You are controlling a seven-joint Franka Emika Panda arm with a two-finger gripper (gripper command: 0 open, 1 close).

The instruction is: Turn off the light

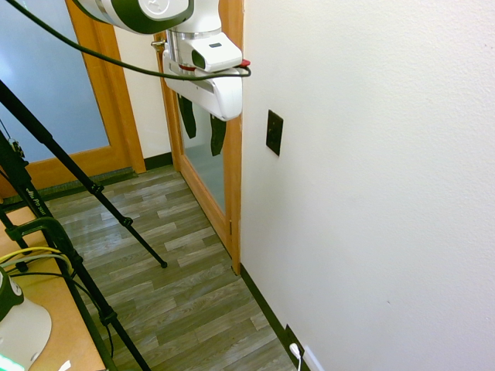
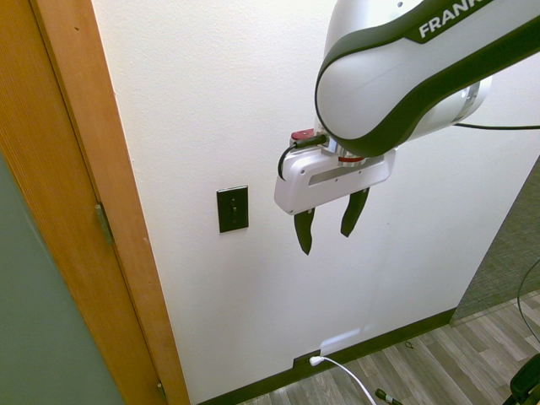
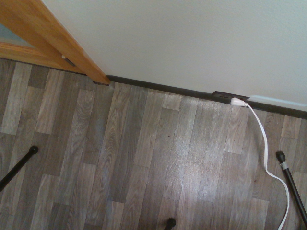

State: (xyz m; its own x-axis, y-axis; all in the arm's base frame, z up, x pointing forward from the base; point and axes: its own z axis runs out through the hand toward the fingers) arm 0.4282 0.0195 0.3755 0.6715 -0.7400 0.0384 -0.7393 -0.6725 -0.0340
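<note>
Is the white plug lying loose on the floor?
No, the white plug sits in the dark outlet low on the wall.

My arm (image 2: 380,97) is glossy white with dark green bands, one lettered "FRANK" in white. My white gripper (image 2: 330,240) has dark tapered fingers (image 2: 304,229), small screws, a red piece on top and a black cable (image 2: 309,141).
</note>
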